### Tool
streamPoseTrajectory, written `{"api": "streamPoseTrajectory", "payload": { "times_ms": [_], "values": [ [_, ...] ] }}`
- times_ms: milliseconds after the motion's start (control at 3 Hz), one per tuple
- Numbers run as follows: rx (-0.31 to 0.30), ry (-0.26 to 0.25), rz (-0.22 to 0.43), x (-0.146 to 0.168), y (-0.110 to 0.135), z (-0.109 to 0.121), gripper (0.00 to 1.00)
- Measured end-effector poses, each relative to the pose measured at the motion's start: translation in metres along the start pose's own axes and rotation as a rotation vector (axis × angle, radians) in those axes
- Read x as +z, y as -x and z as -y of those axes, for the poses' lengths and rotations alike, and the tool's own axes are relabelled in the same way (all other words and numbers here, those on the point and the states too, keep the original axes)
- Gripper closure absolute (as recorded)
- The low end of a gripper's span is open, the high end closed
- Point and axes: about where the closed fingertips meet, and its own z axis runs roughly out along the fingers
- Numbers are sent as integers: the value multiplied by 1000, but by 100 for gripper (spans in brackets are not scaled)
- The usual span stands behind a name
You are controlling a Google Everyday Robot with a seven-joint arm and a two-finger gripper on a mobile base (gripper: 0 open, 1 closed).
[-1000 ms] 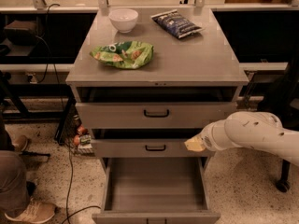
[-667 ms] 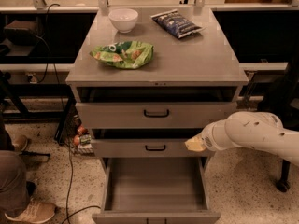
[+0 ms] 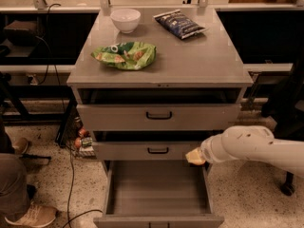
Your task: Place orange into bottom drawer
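The orange cannot be made out, and whether the gripper (image 3: 194, 156) holds it cannot be told. The gripper hangs over the right rear corner of the open bottom drawer (image 3: 156, 186), just beside the middle drawer (image 3: 142, 151). A bowl (image 3: 125, 19) stands at the bench's back-left corner.

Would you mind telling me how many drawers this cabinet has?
3: top drawer under the tabletop, middle drawer beneath it, bottom drawer pulled out. The gripper is by the middle drawer's right end.
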Motion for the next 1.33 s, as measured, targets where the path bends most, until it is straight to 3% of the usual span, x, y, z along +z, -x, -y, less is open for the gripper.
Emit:
{"api": "streamPoseTrajectory", "payload": {
  "times_ms": [333, 1000, 1333],
  "values": [
    [47, 51, 1, 43, -27, -3, 100],
    [41, 200, 68, 139, -76, -25, 100],
    [34, 203, 67, 139, -76, -26, 100]
  ]
}}
